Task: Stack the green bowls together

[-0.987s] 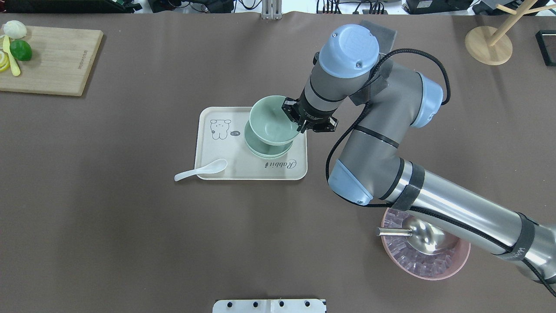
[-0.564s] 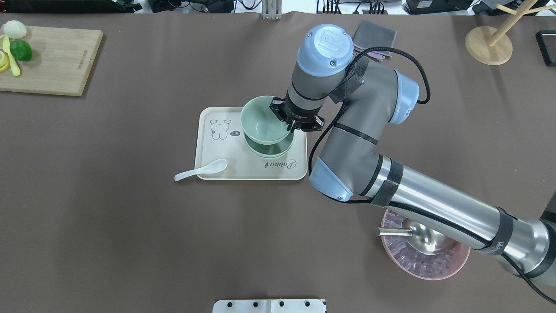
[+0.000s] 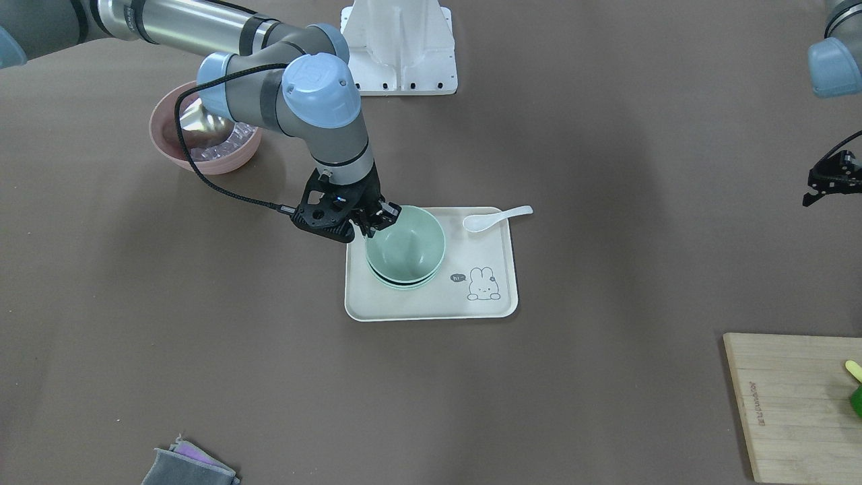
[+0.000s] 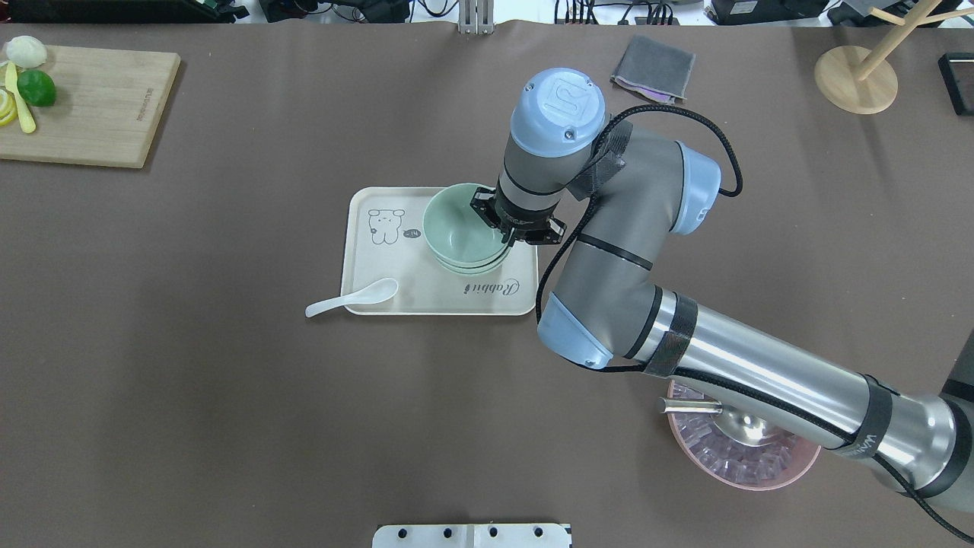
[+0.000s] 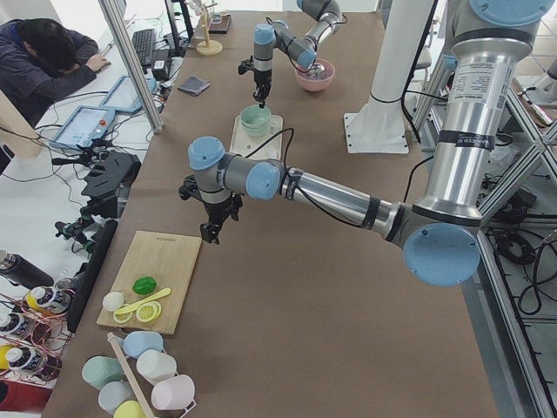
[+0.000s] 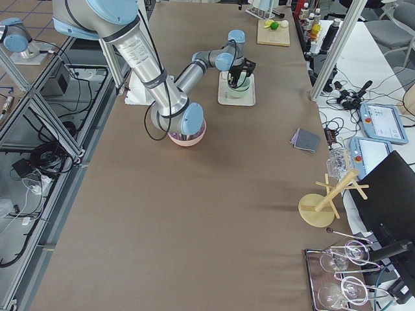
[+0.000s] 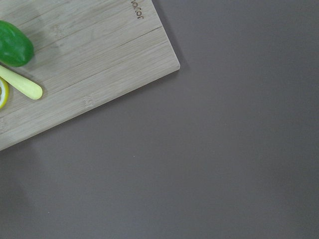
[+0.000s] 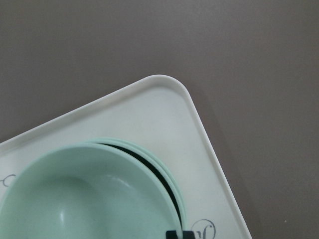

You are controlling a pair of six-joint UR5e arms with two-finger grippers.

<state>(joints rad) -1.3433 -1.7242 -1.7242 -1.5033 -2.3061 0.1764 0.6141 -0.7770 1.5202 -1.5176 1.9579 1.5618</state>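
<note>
My right gripper (image 4: 508, 233) is shut on the rim of a pale green bowl (image 4: 456, 227). It holds that bowl nested in the other green bowls (image 4: 487, 264), stacked on the cream tray (image 4: 365, 255). The front view shows the gripper (image 3: 377, 220), the held bowl (image 3: 406, 248) and the stack under it (image 3: 404, 283). In the right wrist view a thin dark gap separates the held bowl (image 8: 89, 199) from the rims below (image 8: 158, 160). My left gripper (image 3: 827, 183) hangs open and empty far from the tray, near the cutting board.
A white spoon (image 4: 354, 296) lies across the tray's front-left corner. A pink bowl (image 4: 768, 466) with a metal scoop sits under my right forearm. A wooden cutting board (image 4: 91, 106) with a lime is at far left. A grey cloth (image 4: 654, 68) and a wooden stand (image 4: 856, 76) lie at the far side.
My right gripper has carried the green bowl left and down, from above the stack's right side into the stack. The left arm has not moved.
</note>
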